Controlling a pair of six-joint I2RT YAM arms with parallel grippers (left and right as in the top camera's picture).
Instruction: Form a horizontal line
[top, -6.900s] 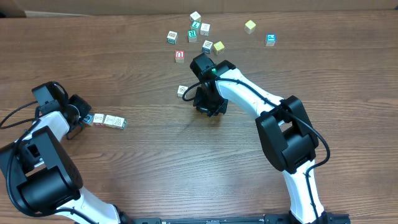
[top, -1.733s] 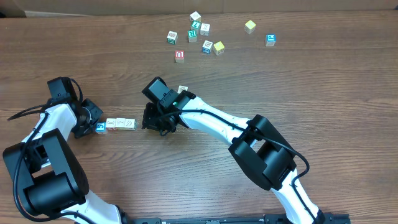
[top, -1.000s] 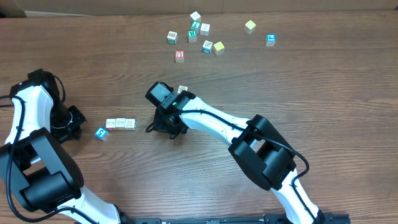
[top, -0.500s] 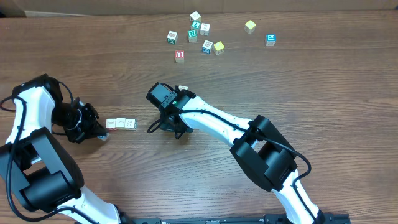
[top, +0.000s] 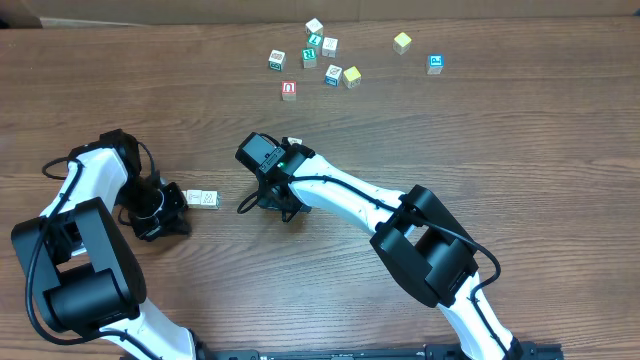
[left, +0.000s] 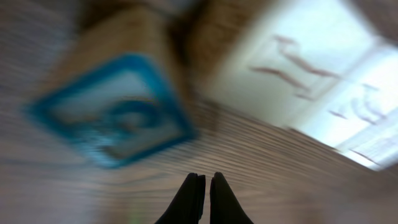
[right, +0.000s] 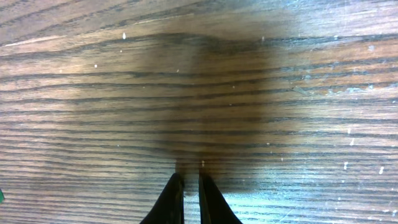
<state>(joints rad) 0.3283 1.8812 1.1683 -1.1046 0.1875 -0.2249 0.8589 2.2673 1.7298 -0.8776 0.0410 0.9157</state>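
The horizontal line (top: 203, 198) lies at the left middle of the overhead frame. Its right end shows as two pale faces touching side by side, and its left end is hidden under the left gripper (left: 204, 182), which sits right on that end. The left wrist view is badly blurred. In it the blue-faced cube (left: 115, 109) fills the upper left, turned askew, with a whitish cube (left: 292, 62) just beside it at the upper right; whether they touch cannot be told. The left gripper's fingertips are pressed together and hold nothing. The right gripper (right: 188, 185) stands near the row's right end, apart from it, its tips almost together over bare wood and empty

The table (top: 520, 150) lies open to the right of and below the row. Loose cubes cluster at the top centre, well apart, among them a red-faced cube (top: 289, 90) and a yellow cube (top: 352, 76). The tabletop is dark brown with strong grain and small pale specks; the cubes are small, square-edged wood with printed faces
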